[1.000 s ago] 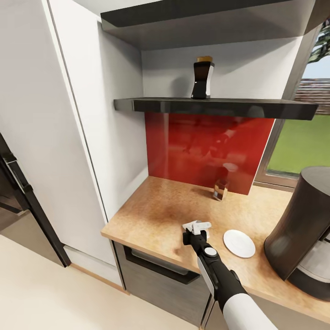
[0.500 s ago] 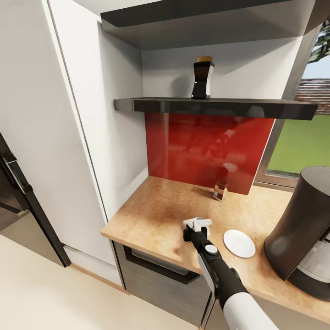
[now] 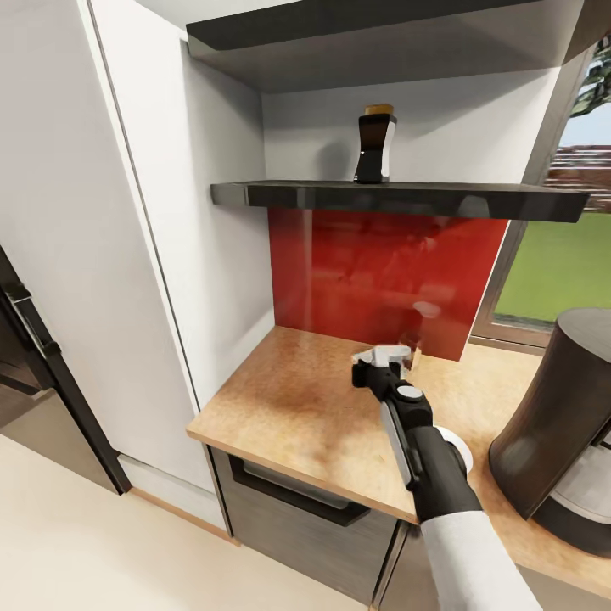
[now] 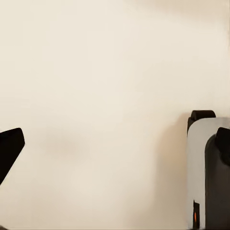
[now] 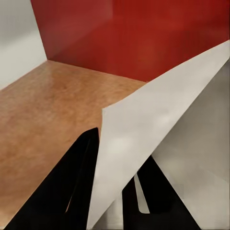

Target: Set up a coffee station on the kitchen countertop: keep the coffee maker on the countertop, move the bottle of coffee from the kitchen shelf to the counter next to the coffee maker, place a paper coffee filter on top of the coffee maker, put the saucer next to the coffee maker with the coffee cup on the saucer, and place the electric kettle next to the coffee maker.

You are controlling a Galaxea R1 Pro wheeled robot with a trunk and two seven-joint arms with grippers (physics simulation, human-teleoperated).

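While the right gripper [image 3: 383,356] grips the paper coffee filter [image 5: 153,139] at frame centre above the countertop [image 3: 288,399], the coffee maker [image 3: 560,416] stands at lower right, its top up and to the right of the claw; left gripper's state cannot be told.

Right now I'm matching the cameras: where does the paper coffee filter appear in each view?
Head view: paper coffee filter at the right gripper tip, above the countertop.
Right wrist view: big white sheet pinched between the black fingers.
Left wrist view: pale floor and the robot's grey body.
Shared landmark: the red backsplash.
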